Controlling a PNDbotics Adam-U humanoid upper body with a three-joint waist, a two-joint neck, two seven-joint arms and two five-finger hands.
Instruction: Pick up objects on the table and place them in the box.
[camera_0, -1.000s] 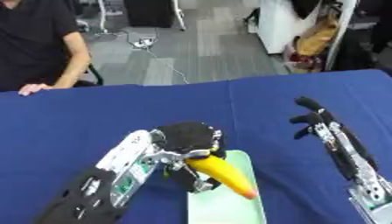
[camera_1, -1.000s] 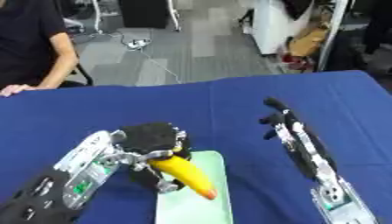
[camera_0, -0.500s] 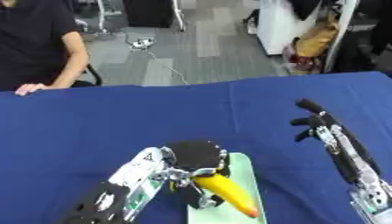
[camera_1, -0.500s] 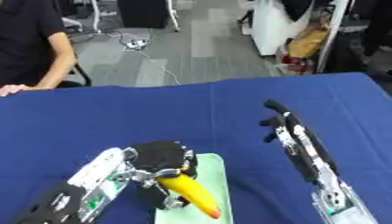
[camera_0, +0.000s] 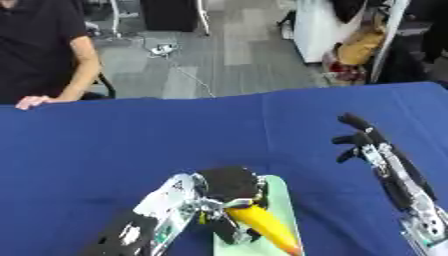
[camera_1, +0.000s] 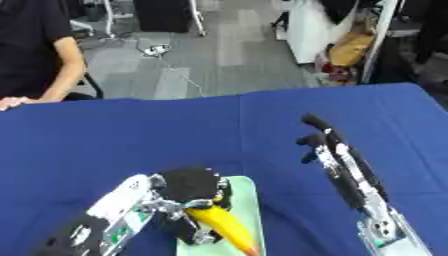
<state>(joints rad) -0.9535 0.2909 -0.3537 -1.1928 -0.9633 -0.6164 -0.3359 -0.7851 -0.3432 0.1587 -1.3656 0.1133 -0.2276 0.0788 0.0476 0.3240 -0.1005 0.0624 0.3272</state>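
My left hand (camera_0: 229, 192) is shut on a yellow-orange carrot-shaped object (camera_0: 261, 229), holding it over a pale green box (camera_0: 278, 200) near the table's front edge. The object's tip points toward the lower right, past the bottom of the view. My right hand (camera_0: 361, 141) stands at the right with its fingers straight, holding nothing, well apart from the box. No other loose objects show on the cloth.
A blue cloth (camera_0: 131, 140) covers the whole table. A person sits at the far left with a hand (camera_0: 31, 101) resting on the table's far edge. Beyond the table is an office floor with cables and furniture.
My left hand with the yellow object has moved down, over the green box. The view has stayed the same. The right hand holds about the same pose.
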